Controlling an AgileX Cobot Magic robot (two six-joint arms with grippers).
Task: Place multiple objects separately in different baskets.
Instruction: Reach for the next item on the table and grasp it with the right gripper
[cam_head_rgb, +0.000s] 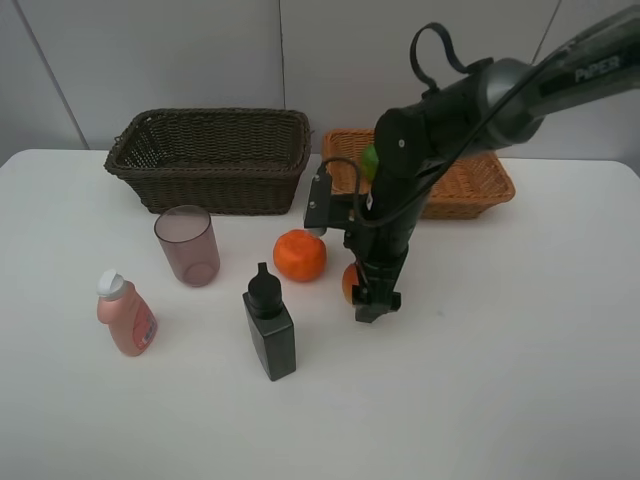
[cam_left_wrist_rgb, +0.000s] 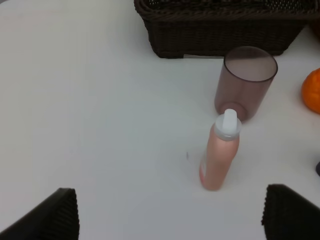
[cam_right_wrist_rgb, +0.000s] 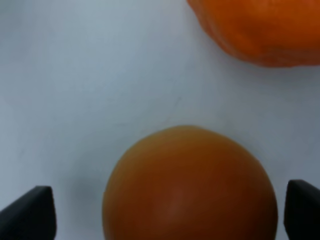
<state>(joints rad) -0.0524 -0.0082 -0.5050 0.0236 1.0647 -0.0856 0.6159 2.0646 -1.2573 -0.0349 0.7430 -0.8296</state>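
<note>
My right gripper (cam_head_rgb: 375, 296) is down on the table, open, its fingers on either side of the red-orange peach-like fruit (cam_head_rgb: 348, 283). The right wrist view shows that fruit (cam_right_wrist_rgb: 190, 185) between the fingertips (cam_right_wrist_rgb: 30, 212), with the tangerine (cam_right_wrist_rgb: 260, 30) beyond it. The tangerine (cam_head_rgb: 300, 255) lies just left of the arm. A green fruit (cam_head_rgb: 370, 160) shows behind the arm at the light tan basket (cam_head_rgb: 470, 192). The mauve cup (cam_head_rgb: 188, 245), pink bottle (cam_head_rgb: 125, 315) and black bottle (cam_head_rgb: 269, 325) stand on the table. My left gripper (cam_left_wrist_rgb: 172, 220) is open, short of the pink bottle (cam_left_wrist_rgb: 220, 160).
The dark brown basket (cam_head_rgb: 210, 185) stands at the back left, beside the tan one. In the left wrist view its wall (cam_left_wrist_rgb: 220, 35) rises behind the cup (cam_left_wrist_rgb: 246, 82). White tabletop spreads across the front and right.
</note>
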